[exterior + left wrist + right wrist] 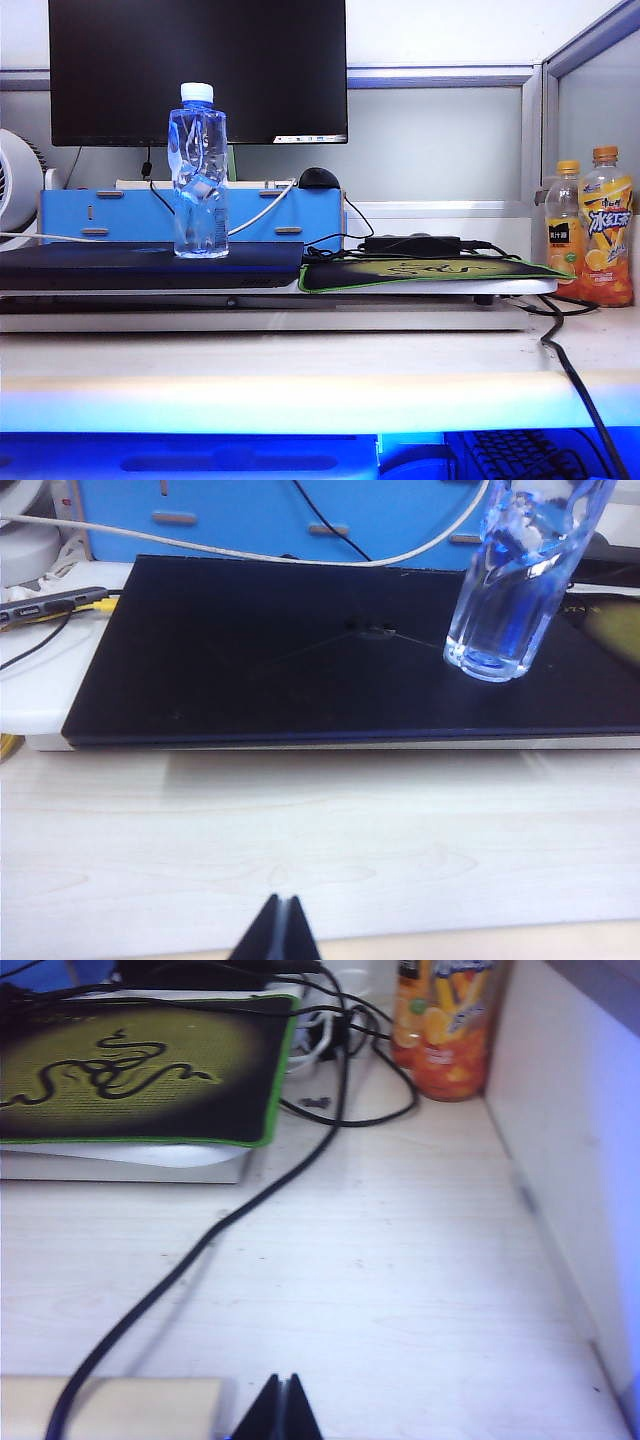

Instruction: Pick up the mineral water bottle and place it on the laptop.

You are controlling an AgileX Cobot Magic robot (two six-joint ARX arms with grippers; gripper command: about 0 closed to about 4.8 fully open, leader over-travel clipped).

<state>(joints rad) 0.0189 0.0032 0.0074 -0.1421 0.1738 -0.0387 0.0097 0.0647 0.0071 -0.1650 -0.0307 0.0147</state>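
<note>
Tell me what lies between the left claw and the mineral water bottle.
In the left wrist view, bare pale desk and the laptop's dark lid lie between the shut left claw and the mineral water bottle standing on it.

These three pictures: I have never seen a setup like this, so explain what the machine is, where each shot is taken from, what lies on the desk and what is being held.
The machine is a two-armed robot; each arm ends in a two-finger tool. The wide picture comes from a fixed camera facing the desk, and neither arm shows in it. The other two come from cameras on the wrists.

The left wrist view shows the left tool, shut and empty, above bare desk in front of the laptop. The mineral water bottle stands upright on that laptop, near its right end.

The right wrist view shows the right tool, also shut and empty, over the desk near a black cable, the green-edged mouse pad and an orange drink bottle.

Behind stand a monitor and a blue box. Nothing is held.
</note>
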